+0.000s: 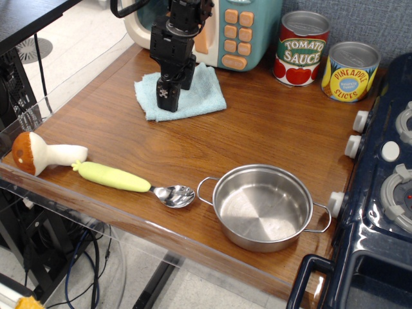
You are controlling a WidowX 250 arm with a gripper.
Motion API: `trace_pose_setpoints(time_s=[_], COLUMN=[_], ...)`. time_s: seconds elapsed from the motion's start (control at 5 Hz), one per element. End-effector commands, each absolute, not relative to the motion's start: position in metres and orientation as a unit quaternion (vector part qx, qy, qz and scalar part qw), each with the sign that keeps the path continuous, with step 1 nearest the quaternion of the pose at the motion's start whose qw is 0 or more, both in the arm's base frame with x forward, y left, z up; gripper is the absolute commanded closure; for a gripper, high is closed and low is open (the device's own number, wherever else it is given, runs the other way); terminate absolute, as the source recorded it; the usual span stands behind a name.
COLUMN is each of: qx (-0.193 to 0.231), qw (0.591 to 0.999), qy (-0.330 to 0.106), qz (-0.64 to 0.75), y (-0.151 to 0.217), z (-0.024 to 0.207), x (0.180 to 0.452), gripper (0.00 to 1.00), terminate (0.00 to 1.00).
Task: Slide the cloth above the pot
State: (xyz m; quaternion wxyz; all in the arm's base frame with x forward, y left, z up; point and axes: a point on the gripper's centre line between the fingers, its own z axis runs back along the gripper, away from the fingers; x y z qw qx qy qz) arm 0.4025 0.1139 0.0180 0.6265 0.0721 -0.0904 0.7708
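The light blue folded cloth (193, 98) lies at the back left of the wooden table, in front of the toy microwave. My black gripper (174, 96) comes down onto its left half, with the near fingertip (166, 103) at the cloth's surface. The jaws look slightly apart and hold nothing that I can see. The shiny steel pot (262, 207) with two wire loop handles stands empty near the table's front edge, well to the right of and in front of the cloth.
A toy microwave (239, 32) stands behind the cloth. A tomato sauce can (302, 48) and a pineapple can (349, 71) stand at the back right. A green-handled spoon (132, 180) and a toy mushroom (38, 153) lie front left. A toy stove (386, 187) borders the right.
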Motion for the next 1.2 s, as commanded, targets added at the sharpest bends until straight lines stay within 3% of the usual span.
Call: trace_pose_setpoints(time_s=[0.0,0.6,1.0], qx=[0.051,0.037,0.026], qw=[0.617,0.679,0.742], qy=[-0.083,-0.093,-0.08], qz=[0.781,0.727,0.665], y=[0.11,0.028,-0.042], z=[0.026,0.026,0.019], x=[0.393,0.385,0.359], gripper=[0.0,0.0,0.0], terminate=[0.0,0.0,0.0])
